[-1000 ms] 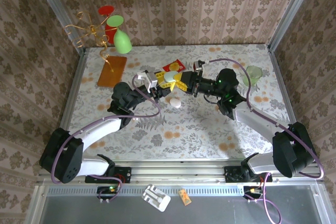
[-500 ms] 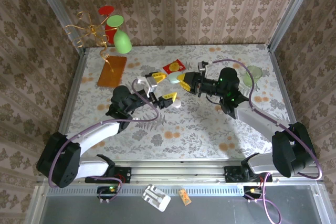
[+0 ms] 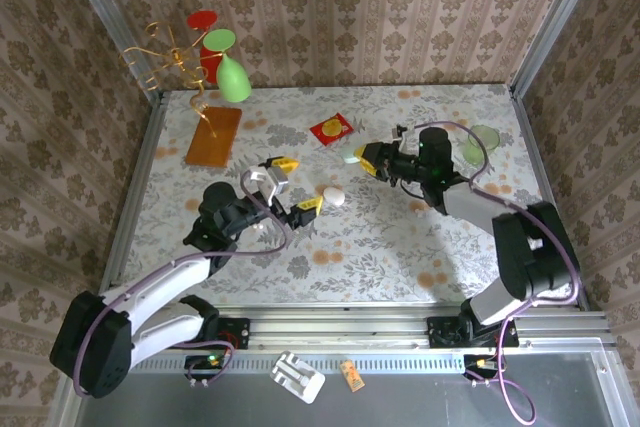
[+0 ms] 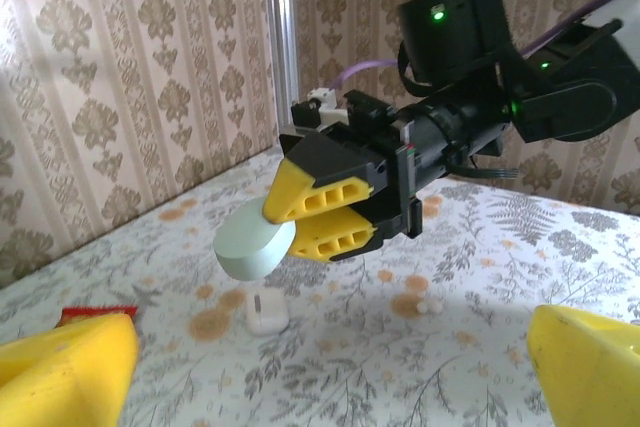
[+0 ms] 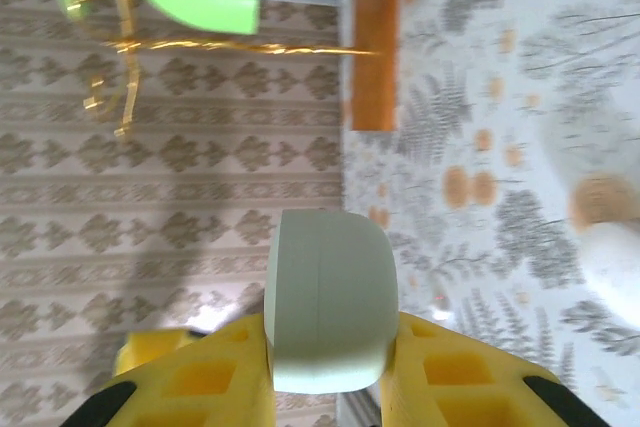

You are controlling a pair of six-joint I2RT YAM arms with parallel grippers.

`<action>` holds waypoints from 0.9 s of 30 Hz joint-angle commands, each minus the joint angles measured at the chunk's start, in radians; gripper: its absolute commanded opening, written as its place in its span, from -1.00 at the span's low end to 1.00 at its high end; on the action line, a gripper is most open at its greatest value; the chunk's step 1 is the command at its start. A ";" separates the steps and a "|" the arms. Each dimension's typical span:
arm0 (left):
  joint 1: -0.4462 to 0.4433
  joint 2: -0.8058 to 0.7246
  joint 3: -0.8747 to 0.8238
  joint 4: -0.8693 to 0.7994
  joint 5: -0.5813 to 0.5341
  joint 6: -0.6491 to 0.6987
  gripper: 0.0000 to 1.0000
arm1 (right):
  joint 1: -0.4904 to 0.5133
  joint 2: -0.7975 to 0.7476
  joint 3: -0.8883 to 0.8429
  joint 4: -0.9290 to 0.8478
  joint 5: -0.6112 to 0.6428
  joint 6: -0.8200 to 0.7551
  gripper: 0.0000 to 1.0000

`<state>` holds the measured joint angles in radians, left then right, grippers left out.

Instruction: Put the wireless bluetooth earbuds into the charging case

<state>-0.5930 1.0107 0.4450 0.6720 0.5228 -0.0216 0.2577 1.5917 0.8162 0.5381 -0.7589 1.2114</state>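
Earbuds (image 4: pixel 430 304), four, lie loose; right gripper (image 3: pixel 367 156) clamps one green case (image 5: pixel 330 307); left gripper (image 3: pixel 297 184) gapes.

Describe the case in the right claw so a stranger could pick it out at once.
Above the floral table, look just beside the red packet, where the right claw is shut on a pale green case. Unlike the white oval case lying on the tabletop nearby, it is mint-tinted and pinched between yellow fingers.
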 commanded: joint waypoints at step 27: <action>0.012 -0.048 -0.005 -0.139 -0.069 0.022 1.00 | 0.016 0.528 0.504 -0.465 0.249 -0.402 -0.14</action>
<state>-0.5873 0.9657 0.4370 0.5564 0.4805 -0.0174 0.2691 2.1220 1.2930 0.1383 -0.5571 0.8631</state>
